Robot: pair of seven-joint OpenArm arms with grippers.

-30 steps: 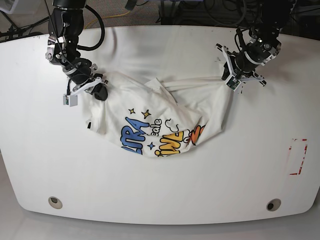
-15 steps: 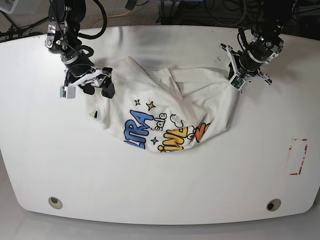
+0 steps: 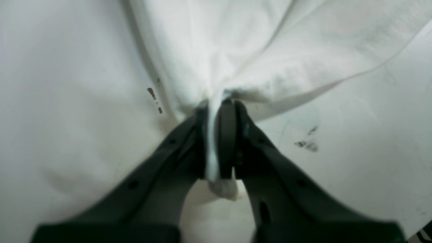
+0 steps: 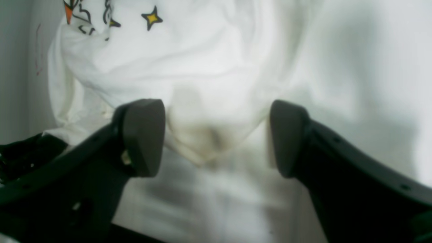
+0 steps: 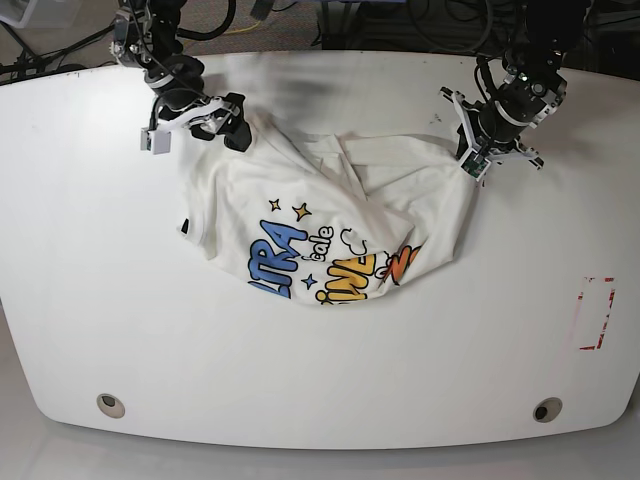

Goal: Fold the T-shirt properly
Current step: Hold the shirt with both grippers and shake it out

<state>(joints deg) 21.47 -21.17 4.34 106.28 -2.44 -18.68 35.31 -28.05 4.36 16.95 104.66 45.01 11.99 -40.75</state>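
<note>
The T-shirt (image 5: 330,215) lies crumpled at mid-table, its blue and yellow lettering facing up. My left gripper (image 5: 472,160), on the right of the base view, is shut on the shirt's far right corner. In the left wrist view its fingers (image 3: 226,135) pinch a bunched strip of the white T-shirt (image 3: 270,50). My right gripper (image 5: 205,128) hovers at the shirt's far left corner. The right wrist view shows this gripper (image 4: 216,135) open, its pads (image 4: 143,135) wide apart, with the T-shirt (image 4: 202,74) lying loose below and between them.
The white table (image 5: 100,260) has two round holes (image 5: 111,405) near its front edge and a red tape outline (image 5: 597,312) at the right. Cables lie behind the far edge. Small red specks (image 3: 152,93) and dark smudges (image 3: 306,145) mark the tabletop.
My right gripper opened, let go of the shirt's left corner and moved toward the far edge. The cloth slackened and spread. My left gripper kept its hold.
</note>
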